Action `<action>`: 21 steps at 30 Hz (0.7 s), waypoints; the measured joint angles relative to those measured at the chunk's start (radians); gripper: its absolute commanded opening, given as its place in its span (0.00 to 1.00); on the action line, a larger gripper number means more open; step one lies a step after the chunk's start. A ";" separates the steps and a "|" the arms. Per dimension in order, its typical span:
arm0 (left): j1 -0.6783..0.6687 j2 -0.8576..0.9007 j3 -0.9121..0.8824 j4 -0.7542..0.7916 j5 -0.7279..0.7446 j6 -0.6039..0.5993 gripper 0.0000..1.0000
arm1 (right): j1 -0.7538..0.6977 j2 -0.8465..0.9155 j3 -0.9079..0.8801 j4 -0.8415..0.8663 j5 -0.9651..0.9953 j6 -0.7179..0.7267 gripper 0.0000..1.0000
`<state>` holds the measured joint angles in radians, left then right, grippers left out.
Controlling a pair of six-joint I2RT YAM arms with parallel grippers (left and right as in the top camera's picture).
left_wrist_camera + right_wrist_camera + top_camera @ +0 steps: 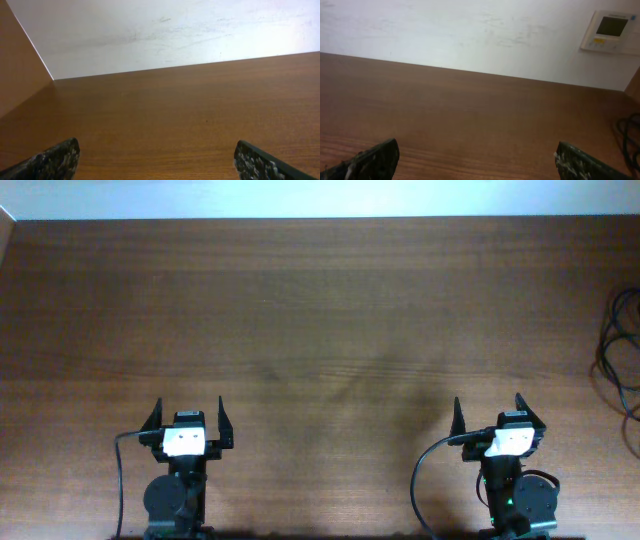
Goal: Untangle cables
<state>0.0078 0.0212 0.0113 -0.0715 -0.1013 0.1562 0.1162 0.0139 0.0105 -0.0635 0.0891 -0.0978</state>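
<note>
The cables [618, 350] are thin black cords lying in loops at the far right edge of the wooden table, partly cut off by the frame. They also show at the right edge of the right wrist view [629, 135]. No plug ends are visible. My left gripper [189, 418] is open and empty at the front left, far from the cables. My right gripper [489, 412] is open and empty at the front right, to the left of and nearer than the cables. Both wrist views show wide-open fingers, the left gripper [157, 150] and the right gripper [477, 150], over bare wood.
The wooden table [320, 310] ends at a white wall [165, 35] at the back. A white wall panel with a small screen [612, 31] hangs at the right. Thick black arm wires [425, 470] loop by the right arm's base.
</note>
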 measured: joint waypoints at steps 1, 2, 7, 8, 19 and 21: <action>0.000 0.000 0.000 0.000 0.000 0.000 0.99 | 0.000 0.000 0.000 0.000 0.000 -0.007 0.99; 0.000 0.000 0.000 0.000 0.000 0.000 0.99 | 0.000 0.000 0.000 0.000 0.000 -0.006 0.99; 0.000 0.000 0.000 0.000 0.000 0.000 0.99 | -0.034 0.000 0.000 -0.001 -0.004 0.088 0.99; 0.000 0.000 0.000 0.000 0.000 0.000 0.99 | -0.040 0.000 0.000 -0.001 -0.004 0.090 0.99; 0.000 0.000 0.000 0.000 0.000 0.000 0.99 | -0.041 0.000 0.000 -0.001 -0.004 0.090 0.99; 0.000 0.000 0.000 0.000 0.000 0.000 0.99 | -0.041 0.000 0.000 -0.001 -0.004 0.090 0.99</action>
<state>0.0078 0.0212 0.0113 -0.0715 -0.1013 0.1562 0.0753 0.0139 0.0105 -0.0647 0.0853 -0.0078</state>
